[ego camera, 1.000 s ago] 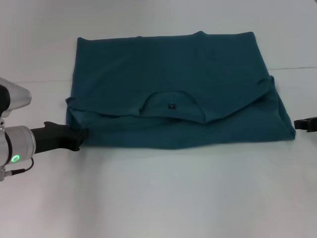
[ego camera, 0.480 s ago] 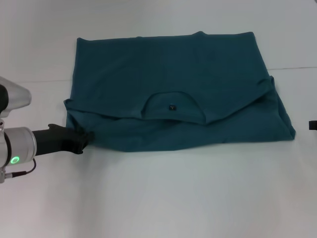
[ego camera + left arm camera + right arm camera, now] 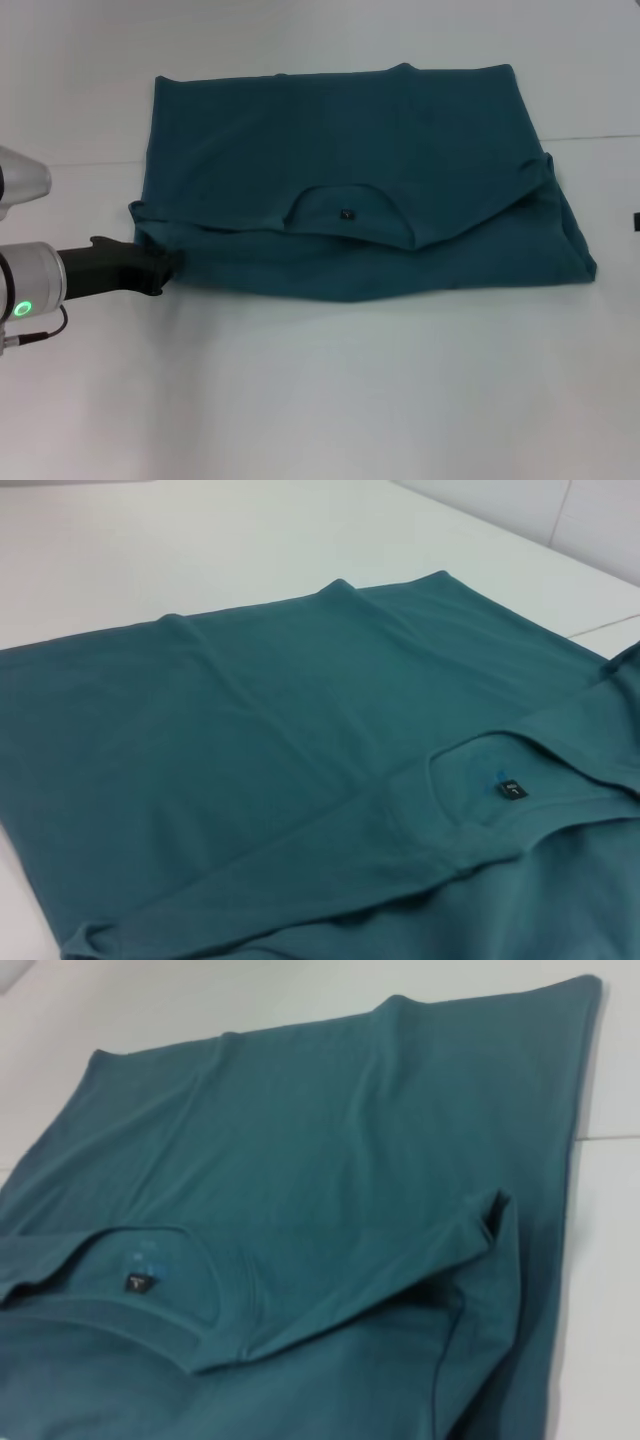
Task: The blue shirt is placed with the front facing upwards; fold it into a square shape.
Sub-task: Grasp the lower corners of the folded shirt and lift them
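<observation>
The big white table (image 3: 320,400) holds one thing, the blue shirt (image 3: 350,170). It lies flat and folded over, its near corner touching the tip of the left pincer (image 3: 165,268).

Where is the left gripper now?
In the head view, the left gripper is at the robot's left, at the near left corner of the blue shirt.
</observation>
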Controlling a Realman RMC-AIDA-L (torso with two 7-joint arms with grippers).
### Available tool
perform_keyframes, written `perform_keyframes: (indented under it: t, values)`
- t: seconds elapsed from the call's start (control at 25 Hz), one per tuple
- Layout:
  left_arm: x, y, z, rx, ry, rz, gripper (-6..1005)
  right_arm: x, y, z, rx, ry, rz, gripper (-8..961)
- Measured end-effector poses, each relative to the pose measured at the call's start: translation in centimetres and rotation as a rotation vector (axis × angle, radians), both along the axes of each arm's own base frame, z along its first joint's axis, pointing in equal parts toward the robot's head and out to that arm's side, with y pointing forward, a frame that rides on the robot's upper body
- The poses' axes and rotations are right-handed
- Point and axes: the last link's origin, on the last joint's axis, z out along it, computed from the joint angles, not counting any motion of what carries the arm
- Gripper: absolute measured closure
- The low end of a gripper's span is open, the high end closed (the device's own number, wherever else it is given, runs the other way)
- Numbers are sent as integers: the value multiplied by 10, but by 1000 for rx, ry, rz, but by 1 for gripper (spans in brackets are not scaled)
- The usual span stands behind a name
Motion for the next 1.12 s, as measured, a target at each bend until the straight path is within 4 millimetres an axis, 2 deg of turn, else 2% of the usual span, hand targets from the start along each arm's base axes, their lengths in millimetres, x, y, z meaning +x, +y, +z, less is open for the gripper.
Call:
perform_keyframes:
  t: [0.12,0.24,0.52,0.76,0.88,1.12]
  values:
    - [1,0,0,-4,-3,-3,938,-3,2,6,-10,-1,-7,875]
    - [2,0,0,-5,-5,-3,938,-7,6,3,-45,-30,-10,864]
    - [3,0,0,-7,-13,3,938,-24,19,-26,-126,-100,22,836]
    - [4,0,0,-10,-15,1,938,-25,25,-46,-127,-157,15,607]
    - [4,0,0,-10,-15,1,938,-24,26,-48,-119,-165,7,388]
    - [3,0,0,-10,-15,1,938,-18,25,-47,-97,-165,-13,250]
